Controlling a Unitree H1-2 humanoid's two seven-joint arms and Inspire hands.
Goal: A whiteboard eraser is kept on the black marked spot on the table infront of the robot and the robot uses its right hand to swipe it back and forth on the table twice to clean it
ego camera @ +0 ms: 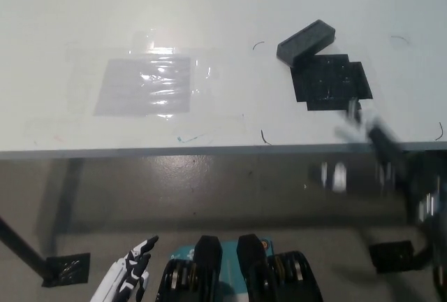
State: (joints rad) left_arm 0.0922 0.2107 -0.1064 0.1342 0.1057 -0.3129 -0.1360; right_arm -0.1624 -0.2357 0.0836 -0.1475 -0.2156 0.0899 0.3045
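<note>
On table [56,8] | eraser [306,40] overlapping black mark's [332,82] upper-left corner | right hand [370,155] blurred, grip unreadable | left hand [129,270] low, empty, fingers apart

A white table [209,8] with glare stands over a grey-brown floor [209,190].

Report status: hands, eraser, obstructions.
Right hand blurred at the table edge, off the eraser. Eraser beside the black mark. Left hand low, idle. Nothing obstructing.
</note>
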